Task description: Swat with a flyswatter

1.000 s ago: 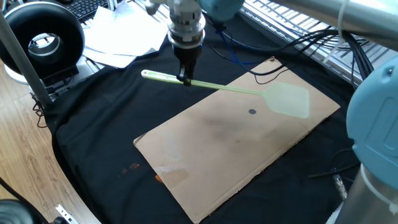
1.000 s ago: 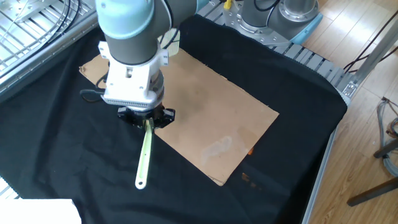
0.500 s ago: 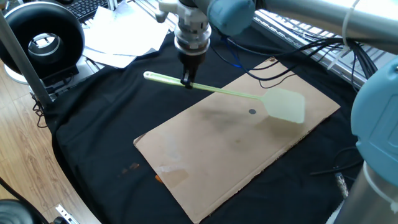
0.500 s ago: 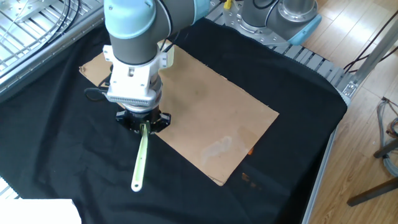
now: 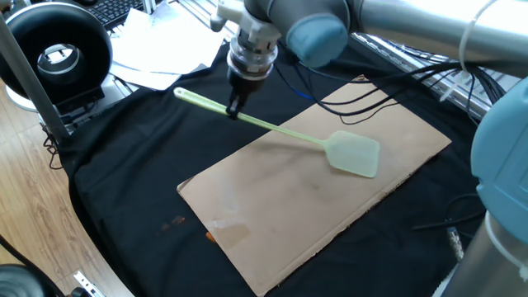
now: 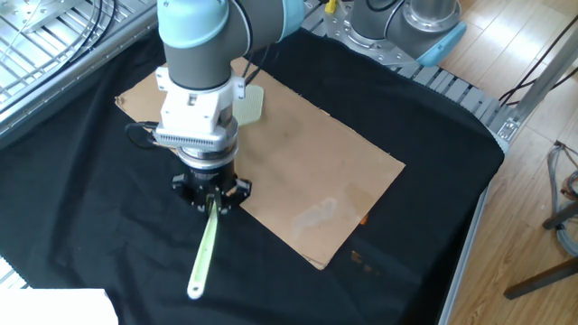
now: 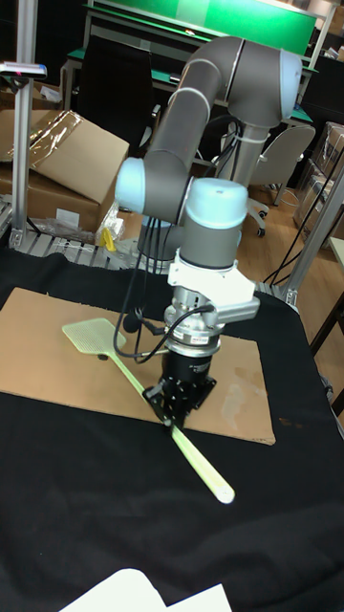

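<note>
Tall fixed view is showing the gripper (image 7: 178,401) pointing down at the table, its fingers clamped on the handle of the flyswatter (image 7: 115,356); the handle is running through the jaws, its free end sticking out toward the camera over the black cloth (image 7: 76,497), the mesh head reaching away to the left over the cardboard sheet (image 7: 239,382). One fixed view is giving the same grip at the gripper (image 5: 234,107); the flyswatter (image 5: 313,142) is slanting downward from the jaws, its head lying low over the cardboard sheet (image 5: 272,223), possibly touching it, though contact is not clear. The other fixed view is showing the gripper (image 6: 209,192) beside the sheet's edge; the arm is hiding most of the flyswatter's head. No containers are appearing on the table in these views.
</note>
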Available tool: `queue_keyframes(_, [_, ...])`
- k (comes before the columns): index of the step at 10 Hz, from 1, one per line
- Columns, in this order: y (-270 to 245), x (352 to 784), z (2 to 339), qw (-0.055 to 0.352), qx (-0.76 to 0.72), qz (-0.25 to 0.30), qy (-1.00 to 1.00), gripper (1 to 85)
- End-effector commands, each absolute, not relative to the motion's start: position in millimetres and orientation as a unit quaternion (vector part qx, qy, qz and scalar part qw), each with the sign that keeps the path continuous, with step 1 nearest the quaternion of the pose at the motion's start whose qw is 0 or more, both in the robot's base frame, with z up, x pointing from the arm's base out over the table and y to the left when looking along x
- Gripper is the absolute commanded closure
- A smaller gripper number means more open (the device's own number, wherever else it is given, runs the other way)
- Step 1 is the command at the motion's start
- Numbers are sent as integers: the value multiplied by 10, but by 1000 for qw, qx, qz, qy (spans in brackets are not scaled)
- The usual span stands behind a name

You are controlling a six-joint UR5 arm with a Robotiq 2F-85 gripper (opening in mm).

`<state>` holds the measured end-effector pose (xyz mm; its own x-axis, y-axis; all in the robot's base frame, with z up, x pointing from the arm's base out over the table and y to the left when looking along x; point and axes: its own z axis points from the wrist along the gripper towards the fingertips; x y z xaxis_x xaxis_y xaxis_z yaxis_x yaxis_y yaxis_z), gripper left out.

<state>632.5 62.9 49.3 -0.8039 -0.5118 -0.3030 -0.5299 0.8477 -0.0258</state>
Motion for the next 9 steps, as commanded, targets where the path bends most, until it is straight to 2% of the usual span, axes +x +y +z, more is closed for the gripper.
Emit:
queue_keyframes(1, [809,6657,576,236,-268,44,933,847])
queue_keyframes(3, [872,6754,562,271,-266,56,923,847])
queue_keyframes(4, [842,6744,508,275,-269,58,921,847])
queue_keyframes(5, [711,6714,437,268,-279,38,921,847])
queue_keyframes(7, [694,6710,402,276,-278,44,919,847])
queue_keyframes(9, [639,6669,369,263,-274,36,924,847])
